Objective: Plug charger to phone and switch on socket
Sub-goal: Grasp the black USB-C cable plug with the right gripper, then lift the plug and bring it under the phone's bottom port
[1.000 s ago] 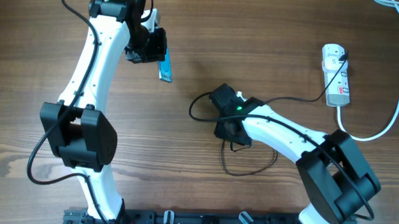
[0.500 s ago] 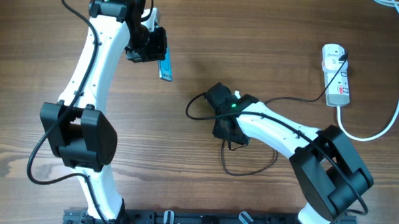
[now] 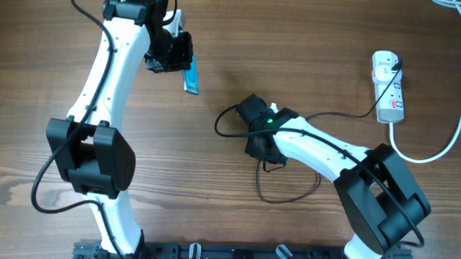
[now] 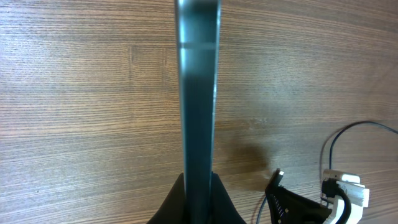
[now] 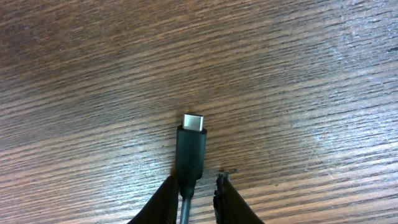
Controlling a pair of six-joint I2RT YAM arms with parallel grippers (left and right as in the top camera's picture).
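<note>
One phone [image 4: 198, 93], left tool [image 4: 198, 202]; charger [image 5: 191, 146], between right tool's open fingers — socket [image 3: 388, 96] print illegible.

Phone [image 4: 198, 93] gripped edge-on in my left claw [image 4: 198, 202], a thin dark-teal strip on my wrist feed, charger [image 5: 191, 146] plug, silver tip forward, between my right claw [image 5: 198, 191] fingers, black cable looping behind it, white socket [image 3: 387, 87] well apart.

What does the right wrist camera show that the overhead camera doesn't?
Only right wrist: the metal plug tip of the charger, between the right gripper's open fingers. Only overhead: the phone in the left gripper, and the socket with its white cord. Both: the charger's black cable and the wooden table.
</note>
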